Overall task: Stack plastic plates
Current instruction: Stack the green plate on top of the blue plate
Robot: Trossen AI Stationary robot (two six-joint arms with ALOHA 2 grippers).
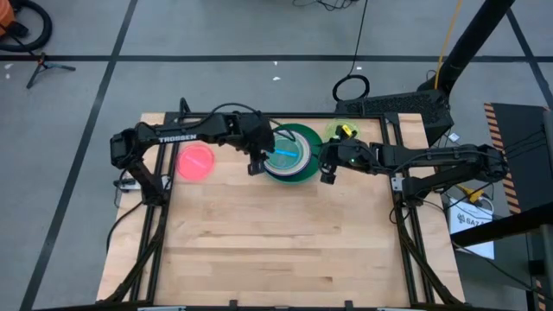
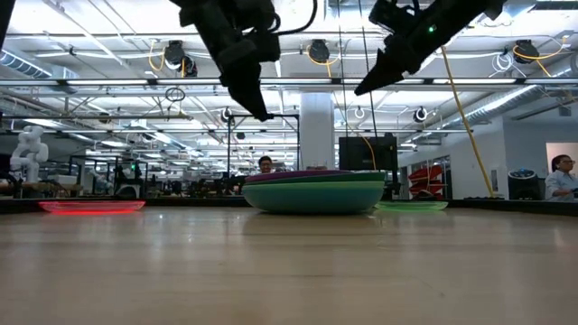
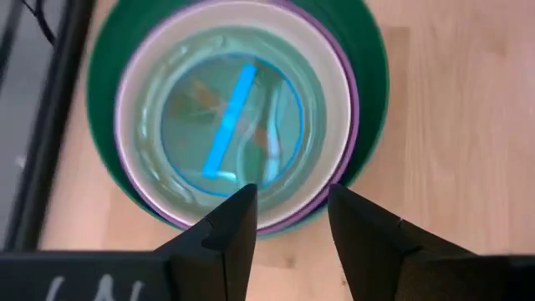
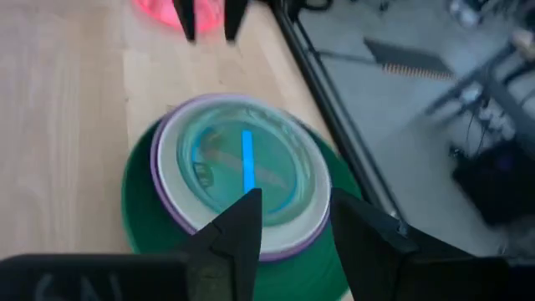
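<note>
Between both sets of fingers: stack of plastic plates (image 1: 292, 154) on the tabletop (image 1: 285, 250) — dark green at the base, purple and white rims above, translucent blue one on top. Left gripper (image 3: 288, 213) fingers parted, holding nothing, above the stack's edge. Right gripper (image 4: 292, 219) fingers spread, also empty, opposite. Pink plate (image 1: 196, 161) lies apart beyond the left fingers, lime plate (image 1: 338, 131) behind the right ones.

Overhead, table-level, two wrist cameras
</note>
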